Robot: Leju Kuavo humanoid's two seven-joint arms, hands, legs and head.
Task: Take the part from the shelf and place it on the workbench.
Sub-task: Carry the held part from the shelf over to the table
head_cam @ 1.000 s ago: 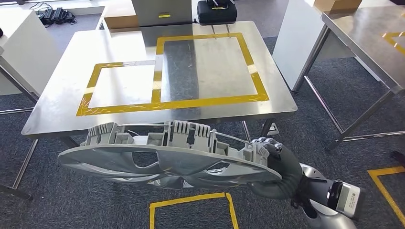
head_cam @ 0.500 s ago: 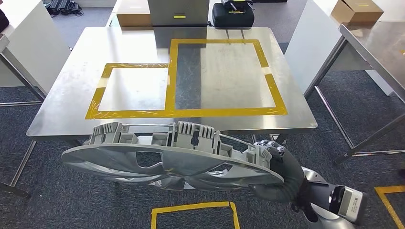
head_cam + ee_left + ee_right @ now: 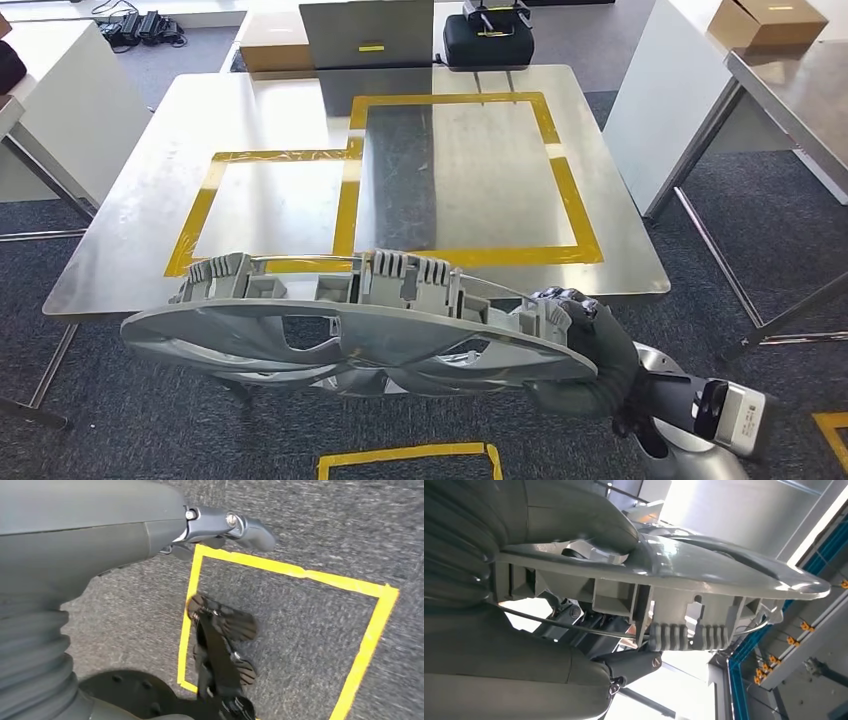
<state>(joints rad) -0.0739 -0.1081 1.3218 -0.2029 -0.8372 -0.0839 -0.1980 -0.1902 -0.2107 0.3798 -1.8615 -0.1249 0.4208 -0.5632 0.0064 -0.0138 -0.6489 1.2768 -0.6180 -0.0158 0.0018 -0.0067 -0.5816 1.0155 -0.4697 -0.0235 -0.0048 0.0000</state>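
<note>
The part (image 3: 350, 330) is a wide, flat grey plastic piece with ribbed clips along its far edge. It hangs level in the air just short of the workbench's near edge. My right hand (image 3: 585, 345) grips its right end. In the right wrist view the thumb lies over the part's (image 3: 704, 575) smooth face, held by my right hand (image 3: 564, 520). The workbench (image 3: 130, 230) is a steel table marked with two yellow tape rectangles (image 3: 565, 190). My left hand (image 3: 230, 525) hangs over the carpet with nothing in it.
A grey box (image 3: 366, 32), a cardboard box (image 3: 270, 40) and a black case (image 3: 487, 35) stand at the workbench's far edge. A white cabinet (image 3: 660, 100) and a second steel table (image 3: 790, 90) are to the right. A yellow tape square (image 3: 400, 460) marks the floor.
The whole picture has shifted: the workbench now sits lower in view and its near edge is closer to the part. My right hand still holds the part the same way.
</note>
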